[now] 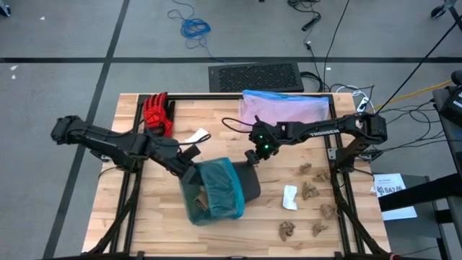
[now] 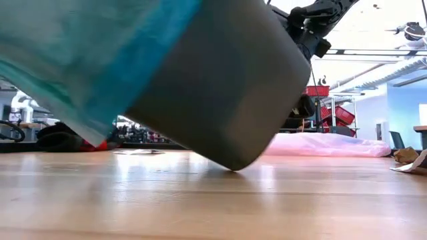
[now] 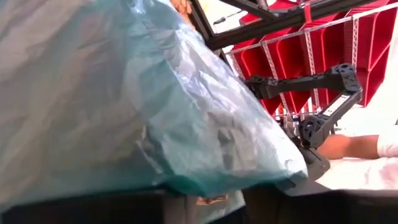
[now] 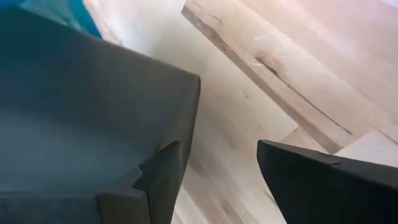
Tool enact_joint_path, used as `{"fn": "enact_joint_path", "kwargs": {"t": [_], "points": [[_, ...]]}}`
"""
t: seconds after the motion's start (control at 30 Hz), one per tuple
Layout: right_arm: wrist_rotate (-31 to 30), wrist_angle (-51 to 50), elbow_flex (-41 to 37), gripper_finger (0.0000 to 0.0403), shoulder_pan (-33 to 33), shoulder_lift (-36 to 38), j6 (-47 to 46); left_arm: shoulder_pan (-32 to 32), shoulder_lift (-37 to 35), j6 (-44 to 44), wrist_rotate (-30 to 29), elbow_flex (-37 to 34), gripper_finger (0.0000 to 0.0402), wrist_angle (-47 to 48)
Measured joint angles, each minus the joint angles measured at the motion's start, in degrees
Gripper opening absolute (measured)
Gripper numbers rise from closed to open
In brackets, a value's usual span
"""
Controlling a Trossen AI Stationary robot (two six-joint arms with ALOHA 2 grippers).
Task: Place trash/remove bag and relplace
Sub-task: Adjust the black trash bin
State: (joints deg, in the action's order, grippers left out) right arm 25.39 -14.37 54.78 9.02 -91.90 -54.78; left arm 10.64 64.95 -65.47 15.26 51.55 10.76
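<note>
From the high view I see the bag (image 1: 216, 189) lining a dark bin (image 1: 247, 182) that lies tipped near the table's (image 1: 144, 231) middle, brown trash visible inside it. The left gripper (image 1: 189, 172) sits at the bag's rim; its fingers are partly open. The right gripper (image 1: 250, 156) is at the bin's far corner. A pink bag (image 1: 283, 108) lies at the back edge, and crumpled scraps (image 1: 310, 191) lie to the right.

In the low view the bin (image 2: 227, 87) rests tilted on one lower edge.

The left wrist view is filled by the bag (image 3: 124, 99).

In the right wrist view I see the right fingers (image 4: 311, 180) spread apart beside the bin's corner (image 4: 93, 124), gripping nothing.
</note>
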Motion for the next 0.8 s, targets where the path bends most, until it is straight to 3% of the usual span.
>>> {"fn": "enact_joint_path", "kwargs": {"t": [0.27, 0.47, 0.6, 0.8], "points": [[2.57, 3.01, -0.04, 0.0206, -0.14, -0.69, -2.29, -3.09, -1.23, -0.08, 0.77, 2.11, 0.0127, 1.41], [5.77, 9.26, 0.02, 0.0206, -0.20, -4.04, -3.69, -5.59, -1.11, 1.42, 0.97, 7.81, 0.0128, 12.28], [5.47, 9.14, 0.07, 0.0206, 0.60, -4.42, -1.59, -6.71, -0.91, 1.46, 1.97, 9.01, 0.0128, 19.02], [4.88, 9.13, 0.26, 0.0206, 3.70, -4.04, 6.76, -7.11, -0.31, 1.55, 2.72, 9.03, 0.0128, 19.67]]}}
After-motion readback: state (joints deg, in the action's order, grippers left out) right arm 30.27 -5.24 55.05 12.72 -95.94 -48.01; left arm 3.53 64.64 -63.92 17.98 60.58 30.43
